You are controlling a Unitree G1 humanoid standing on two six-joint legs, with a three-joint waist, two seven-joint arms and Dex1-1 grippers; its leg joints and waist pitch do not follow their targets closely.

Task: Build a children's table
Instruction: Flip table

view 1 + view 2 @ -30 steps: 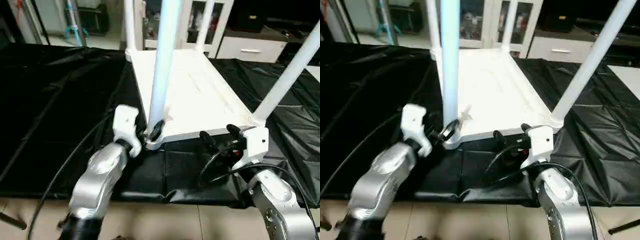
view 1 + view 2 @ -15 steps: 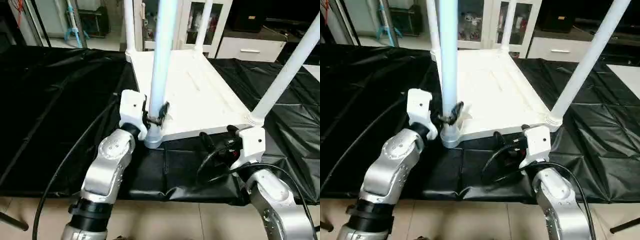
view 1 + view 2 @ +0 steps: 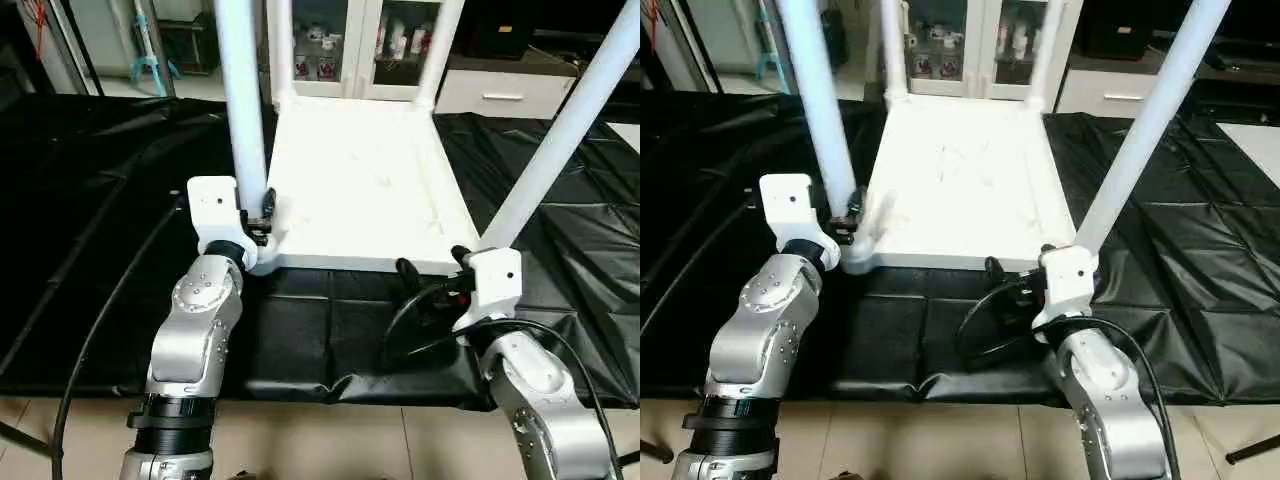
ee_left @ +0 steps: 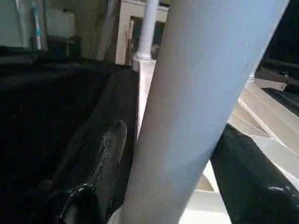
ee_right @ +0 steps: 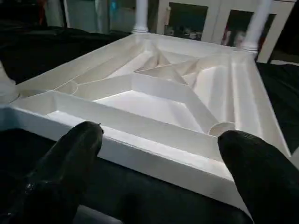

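Change since earlier: the children's table (image 3: 360,190) was swung on the black sheet (image 3: 100,180), so that its near edge was brought parallel to the sheet's front edge. The left end effector (image 3: 262,218) was carried up from the corner socket (image 3: 855,262) to the foot of the near-left leg (image 3: 243,100).
Left end effector: it was set around the near-left leg just above the socket. Whether it was clenched on the leg or merely placed round it could not be told.
Right end effector: it was left released, with its fingers (image 5: 70,154) spread wide, just short of the top's near edge beside the near-right leg (image 3: 560,140). Nothing was grasped by it.
Table: the top was laid upside down on the sheet over a work table, ribs upward. All four legs were stood in their corner sockets.
Risk, leg: if the near-left leg was not fully seated, it could be levered askew or pulled out by a sideways pull.
Risk, top: since the top was not braced by the right end effector, it could be slid or tipped on the slick sheet.
Risk, cable: the loose cable (image 3: 410,310) could be caught on the top's edge.
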